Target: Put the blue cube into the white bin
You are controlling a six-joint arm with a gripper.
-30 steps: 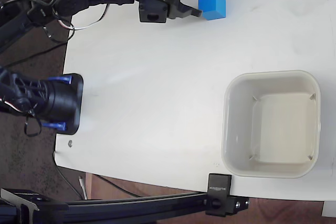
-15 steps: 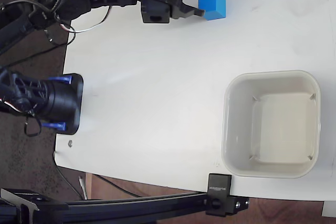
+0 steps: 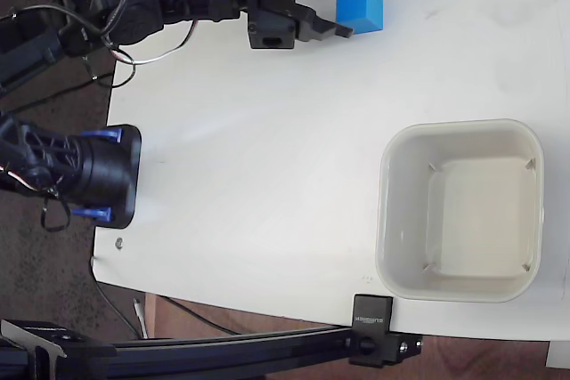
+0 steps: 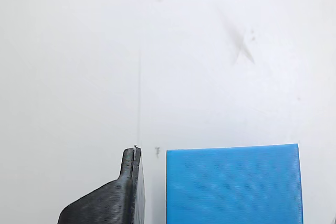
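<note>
So the blue cube is sitting flat on the white surface near the top edge of the fixed view, not lifted at all. The jaws come in from the left of that view and are spread wider than the cube, with nothing held. One finger reaches along the cube's upper side, the other along its lower side, so the cube looks to be just entering the gap.

The wrist view backs that up: the cube fills the bottom right, and one dark fingertip sits just beside its left face with a thin strip of white between them, so no contact there. The other finger isn't in that shot.

The white bin is well apart, down at the lower right of the fixed view, open side up and empty, so it's an easy drop target once the cube is carried over.

My read: this is the lining-up step before the grab, with the squeeze, lift and carry all yet to do.
</note>
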